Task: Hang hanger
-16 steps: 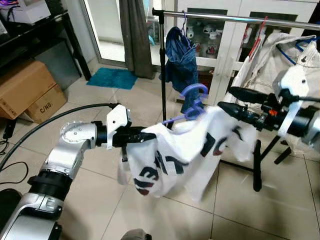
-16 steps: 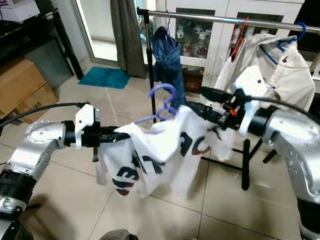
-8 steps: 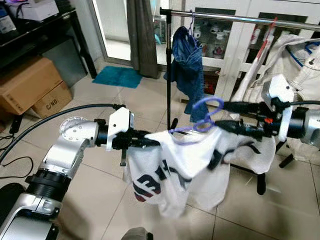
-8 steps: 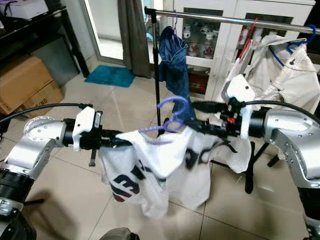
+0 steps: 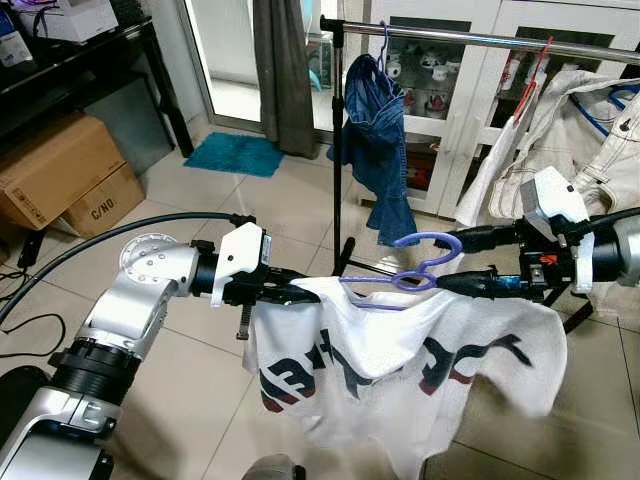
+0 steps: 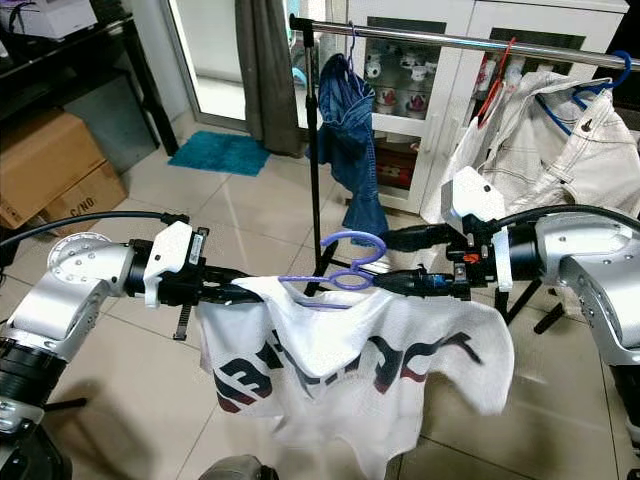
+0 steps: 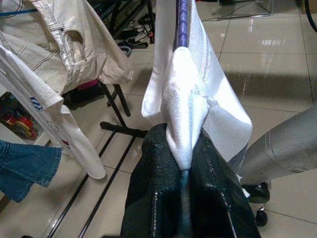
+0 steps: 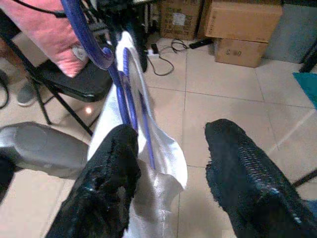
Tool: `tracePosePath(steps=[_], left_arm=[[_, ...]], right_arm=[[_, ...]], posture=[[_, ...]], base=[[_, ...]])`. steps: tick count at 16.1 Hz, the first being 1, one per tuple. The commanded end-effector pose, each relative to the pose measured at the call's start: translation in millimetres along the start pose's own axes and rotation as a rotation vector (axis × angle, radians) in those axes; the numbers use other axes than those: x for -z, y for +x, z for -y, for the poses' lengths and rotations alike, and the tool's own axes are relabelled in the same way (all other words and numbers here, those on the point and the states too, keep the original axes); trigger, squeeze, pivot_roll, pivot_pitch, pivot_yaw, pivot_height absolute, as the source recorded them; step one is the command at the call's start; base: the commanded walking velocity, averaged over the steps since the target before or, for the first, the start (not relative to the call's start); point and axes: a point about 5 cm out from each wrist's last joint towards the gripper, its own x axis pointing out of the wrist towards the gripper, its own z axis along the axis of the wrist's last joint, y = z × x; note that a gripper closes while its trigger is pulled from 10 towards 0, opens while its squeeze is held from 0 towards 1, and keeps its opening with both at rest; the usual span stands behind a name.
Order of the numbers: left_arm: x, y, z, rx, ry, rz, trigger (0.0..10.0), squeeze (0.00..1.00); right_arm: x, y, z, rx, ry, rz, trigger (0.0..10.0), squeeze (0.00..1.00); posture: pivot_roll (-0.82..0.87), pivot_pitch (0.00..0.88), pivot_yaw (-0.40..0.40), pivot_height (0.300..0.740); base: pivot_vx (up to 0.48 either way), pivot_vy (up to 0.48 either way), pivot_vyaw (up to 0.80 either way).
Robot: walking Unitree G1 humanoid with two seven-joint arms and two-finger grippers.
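Observation:
A purple plastic hanger [image 5: 415, 275] carries a white T-shirt [image 5: 380, 350] with dark red and black lettering, held level between my two arms in front of the rack. My left gripper [image 5: 295, 290] is shut on the shirt's shoulder over the hanger's end; the left wrist view has its fingers [image 7: 148, 198] pinching the white cloth [image 7: 183, 109]. My right gripper [image 5: 446, 262] is open beside the hook, its fingers [image 8: 109, 188] apart with the hanger's neck [image 8: 99, 44] lying against one of them. The shirt's other shoulder hangs below the lower finger.
A steel clothes rail [image 5: 450, 35] runs across the back on a black stand [image 5: 340, 150]. Blue jeans [image 5: 378, 140] hang at its left end and a white jacket [image 5: 590, 140] at the right. Cardboard boxes [image 5: 60, 170] and a teal mat [image 5: 235, 155] lie to the left.
The shirt has been spread out wide and now hangs flat between the arms. My right gripper drew away to the right, and the hanger's hook has tipped down nearly level.

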Motion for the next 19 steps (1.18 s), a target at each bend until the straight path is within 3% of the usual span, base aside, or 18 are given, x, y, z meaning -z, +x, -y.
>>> tracePosePath(steps=[1,2,3,4,7,8,13,17,18,19], left_arm=[[-10.7,-0.1,-5.7,-0.008,0.049,0.019,0.0,0.00],[-10.4,-0.3,-5.8,-0.007,0.047,0.017,0.0,0.00],[-9.6,-0.5,-5.6,-0.004,0.049,0.010,0.0,0.00],[-9.4,-0.6,-5.5,-0.004,0.049,0.008,0.0,0.00],[-8.8,-0.8,-6.1,-0.006,0.050,0.004,0.0,0.00],[-8.2,-0.9,-6.6,-0.007,0.050,0.000,0.0,0.00],[-1.0,-1.4,-6.6,-0.017,0.037,-0.029,0.0,0.00],[3.0,-1.4,-8.0,-0.031,0.029,-0.040,0.0,0.00],[2.4,-1.8,-9.1,-0.035,0.032,-0.038,0.0,0.00],[1.1,-1.6,-9.7,-0.037,0.035,-0.033,0.0,0.00]], right_arm=[[-3.4,9.1,-5.5,-0.068,0.001,0.026,3.4,0.00],[-3.3,11.4,-7.5,-0.081,0.015,0.037,1.8,0.00],[-2.9,11.9,-8.4,-0.088,0.021,0.040,1.0,0.00],[-2.6,11.6,-8.6,-0.089,0.022,0.039,1.7,0.00],[-5.7,10.8,-11.1,-0.103,0.048,0.072,8.4,0.00],[-7.8,11.6,-12.8,-0.113,0.061,0.094,10.0,0.00],[-9.5,6.4,-10.9,-0.094,0.109,0.148,10.0,0.00],[-5.7,7.7,-1.1,-0.009,0.138,0.156,10.0,0.00],[-5.0,9.8,-2.4,-0.013,0.142,0.152,10.0,1.00],[-3.8,15.5,-5.1,-0.014,0.120,0.121,10.0,1.00]], posture=[[0.11,0.000,0.051,0.740],[0.11,0.000,0.050,0.740],[0.11,0.000,0.052,0.740],[0.11,0.000,0.052,0.740],[0.11,0.000,0.055,0.740],[0.11,0.000,0.056,0.740],[0.11,0.000,0.057,0.740],[0.11,0.000,0.055,0.740],[0.11,0.000,0.055,0.740],[0.11,0.000,0.055,0.740]], base=[[0.000,0.000,0.00],[0.000,0.000,0.00],[0.000,0.000,0.00],[0.000,0.000,0.00],[0.000,0.000,0.00],[0.000,0.000,0.00],[0.000,0.000,0.00],[0.000,0.000,0.00],[0.000,0.000,0.00],[0.000,0.000,0.00]])
